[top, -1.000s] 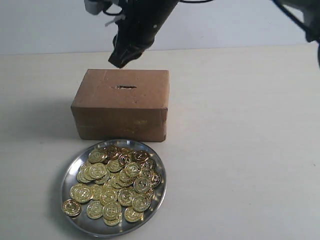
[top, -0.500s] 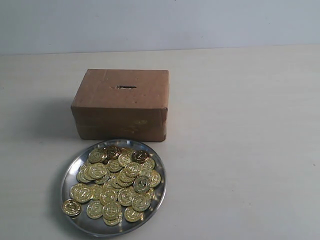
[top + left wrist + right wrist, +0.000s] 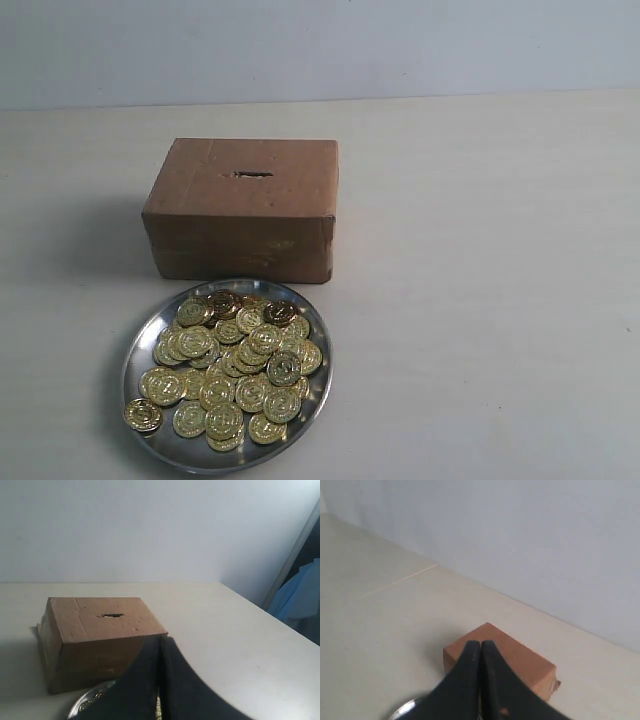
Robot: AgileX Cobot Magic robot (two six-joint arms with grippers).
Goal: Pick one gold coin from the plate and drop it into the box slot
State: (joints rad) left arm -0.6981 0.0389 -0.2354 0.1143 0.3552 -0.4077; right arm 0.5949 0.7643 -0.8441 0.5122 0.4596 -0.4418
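The brown cardboard box (image 3: 240, 205) stands mid-table, its dark slot (image 3: 252, 174) on top. In front of it lies the steel plate (image 3: 148, 328) heaped with gold coins (image 3: 230, 365). Neither gripper shows in the exterior view. My left gripper (image 3: 160, 639) is shut, fingers pressed together in front of the box (image 3: 85, 630) and slot (image 3: 110, 615), above the plate's rim (image 3: 85, 702). A gold sliver shows low in the finger seam. My right gripper (image 3: 480, 642) is also shut, high above the box (image 3: 530, 672) and the plate's rim (image 3: 402, 709).
A pale tabletop (image 3: 480, 300) runs to a plain wall behind. A blue cloth (image 3: 300, 600) hangs past the table's edge in the left wrist view.
One second ago a dark arm hung just above the box near the slot. It has since left the exterior view. Box, plate and coins have not moved.
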